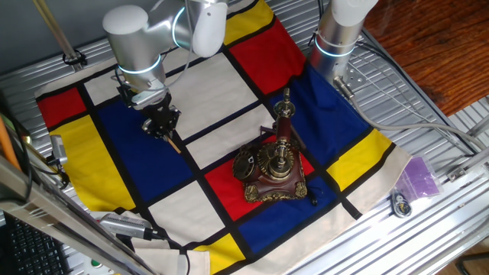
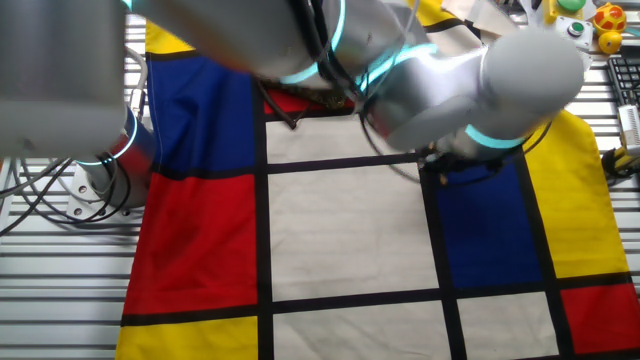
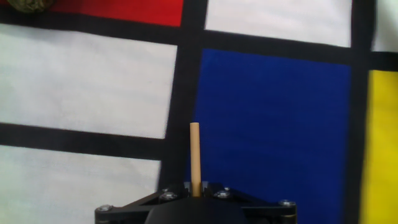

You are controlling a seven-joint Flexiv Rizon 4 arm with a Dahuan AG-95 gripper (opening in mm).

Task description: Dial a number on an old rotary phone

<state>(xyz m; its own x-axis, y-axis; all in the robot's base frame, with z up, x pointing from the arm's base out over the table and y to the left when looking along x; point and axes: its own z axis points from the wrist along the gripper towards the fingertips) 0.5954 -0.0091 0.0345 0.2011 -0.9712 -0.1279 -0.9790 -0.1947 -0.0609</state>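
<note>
The old rotary phone [image 1: 273, 173] stands on a red square of the cloth, with a dark red-brown base, brass trim, a dark dial facing left and an upright handset [image 1: 283, 114]. My gripper [image 1: 165, 128] hangs over the blue and white squares well to the left of the phone. It is shut on a thin wooden stick [image 3: 195, 158] that points out past the jaws, seen in the fixed view as a stick [image 1: 174, 143] slanting down toward the cloth. In the hand view only a brass corner of the phone [image 3: 28, 5] shows at the top left.
A colour-block cloth [image 1: 221, 84] covers the table. A second arm's base [image 1: 336, 34] stands at the back right. A purple bag [image 1: 419, 177] and a small round object [image 1: 400, 205] lie off the cloth at right. In the other fixed view the arm [image 2: 450, 80] blocks the phone.
</note>
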